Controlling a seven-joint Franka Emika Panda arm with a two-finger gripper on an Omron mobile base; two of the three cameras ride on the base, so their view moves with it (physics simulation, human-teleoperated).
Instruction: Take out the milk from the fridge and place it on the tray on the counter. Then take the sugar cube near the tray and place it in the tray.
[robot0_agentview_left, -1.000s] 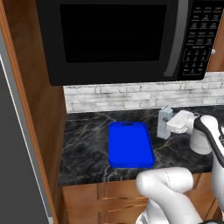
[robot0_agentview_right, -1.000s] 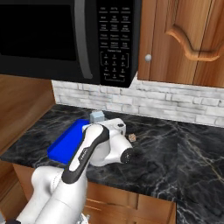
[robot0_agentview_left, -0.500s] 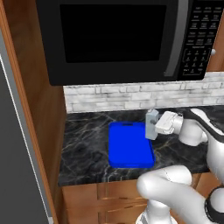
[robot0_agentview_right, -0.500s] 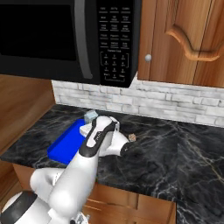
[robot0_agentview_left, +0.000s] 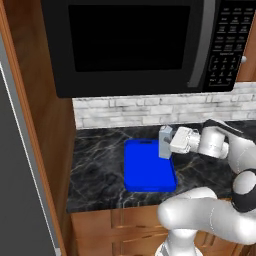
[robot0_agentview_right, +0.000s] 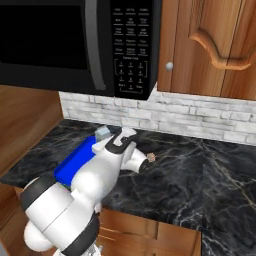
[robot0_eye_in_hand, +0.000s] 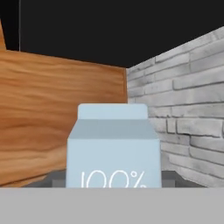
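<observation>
you see in the left base view the small pale blue-grey milk carton with a gabled top (robot0_agentview_left: 165, 142) held upright at the end of the white arm's two-finger gripper (robot0_agentview_left: 170, 143), and the jaws are closed on its two sides, so the tool is holding the carton. the carton is at the right edge of the flat bright blue rectangular tray with rounded corners (robot0_agentview_left: 145, 167), near the tray's far right corner; you cannot tell from this view if its bottom touches the tray or is a little above it. the tray lies flat on the black marble-look counter with pale veins (robot0_agentview_left: 97, 170), close to the front edge, and above it there is the large black microwave with a dark door (robot0_agentview_left: 130, 45). in the right base view the carton (robot0_agentview_right: 103, 133) shows just its pale top behind the arm, over the far end of the tray (robot0_agentview_right: 75, 162). a small brownish sugar cube (robot0_agentview_right: 150, 158) lies on the counter (robot0_agentview_right: 200, 180) to the right of the arm, apart from the tray. in the hand view the carton (robot0_eye_in_hand: 113, 148) stands straight in the middle, with "100%" printed on its face, and behind it are a brown wooden side wall (robot0_eye_in_hand: 52, 122) and a grey-white brick backsplash (robot0_eye_in_hand: 183, 109).
</observation>
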